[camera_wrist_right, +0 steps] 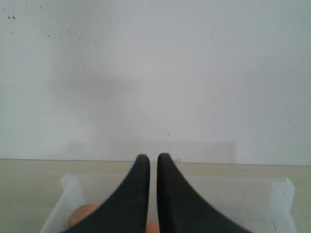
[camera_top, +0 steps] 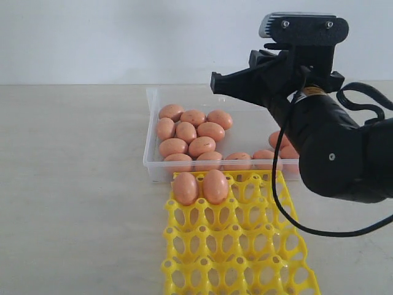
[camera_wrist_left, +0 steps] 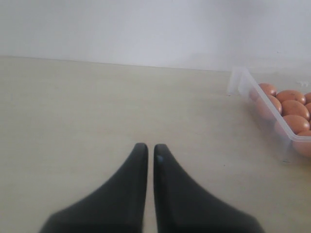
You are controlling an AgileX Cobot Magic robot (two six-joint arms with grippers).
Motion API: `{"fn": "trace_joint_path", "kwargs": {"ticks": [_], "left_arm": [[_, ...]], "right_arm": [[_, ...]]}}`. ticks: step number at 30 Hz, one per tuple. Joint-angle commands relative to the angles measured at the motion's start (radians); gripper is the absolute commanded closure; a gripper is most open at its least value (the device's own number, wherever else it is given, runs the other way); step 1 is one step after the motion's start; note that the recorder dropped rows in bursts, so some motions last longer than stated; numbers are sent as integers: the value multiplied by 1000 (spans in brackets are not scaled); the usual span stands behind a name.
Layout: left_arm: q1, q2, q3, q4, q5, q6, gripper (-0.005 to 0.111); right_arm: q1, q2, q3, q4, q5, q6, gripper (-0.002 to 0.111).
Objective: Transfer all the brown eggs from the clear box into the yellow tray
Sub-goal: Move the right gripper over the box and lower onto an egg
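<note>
Clear-walled, the clear box (camera_top: pixel 149 126) stood just behind the yellow tray (camera_top: pixel 245 249). The right gripper (camera_top: pixel 214 82) hung above the box, jaws pressed together, empty; the left gripper (camera_wrist_left: pixel 151 148) was likewise closed on nothing. Most brown eggs (camera_top: pixel 190 138) lay boxed, two in the tray. Seemingly between picks: next, open and descend around one egg.

On my feed the right arm (camera_top: pixel 359 166) is a chunky, rounded matte-black shell with one small screw (camera_top: pixel 331 157) set in its side. On top sits the wrist camera (camera_top: pixel 304 26), a black box with a grey end and two silver screws. A thin yellowish band (camera_top: pixel 314 91) rings the wrist, and a black cable (camera_top: pixel 275 184) loops off it. The right claw (camera_top: pixel 215 81) is black and angular. The left claw (camera_wrist_left: pixel 147 146) has smooth black fingers (camera_wrist_left: pixel 129 189) tapering to rounded tips, one with a tiny bluish speck (camera_wrist_left: pixel 159 158).
</note>
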Motion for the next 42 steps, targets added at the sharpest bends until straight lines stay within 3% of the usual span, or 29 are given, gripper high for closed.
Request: {"fn": "trace_joint_path", "kwargs": {"ticks": [1,9,16,19,23,29,31,33,36,37,39,42], "left_arm": [[-4,-2,4,4,-13,4,103],[-4,-2,4,4,-13,4,103],[-4,-2,4,4,-13,4,103],[-4,-2,4,4,-13,4,103],[-4,-2,4,4,-13,4,103],[-4,-2,4,4,-13,4,103],[-4,-2,4,4,-13,4,103],[-4,-2,4,4,-13,4,103],[-4,-2,4,4,-13,4,103],[-4,-2,4,4,-13,4,103],[-4,-2,4,4,-13,4,103],[-4,-2,4,4,-13,4,103]], "right_arm": [[0,-21,-11,-21,-41,-14,107],[-11,-18,-11,80,-43,-193,107],[-107,104,-81,79,9,299,107],[-121,110,-159,68,31,375,107],[-121,79,-258,49,27,215,107],[-141,3,-426,-42,23,-304,107],[-176,3,-470,-34,193,-334,107],[-232,30,-519,-30,614,-257,107],[-291,84,-565,-40,1078,-203,107],[-308,104,-587,-89,1259,-219,107],[-330,123,-614,-273,1441,-199,107],[-362,159,-660,-570,1592,90,107]]}}
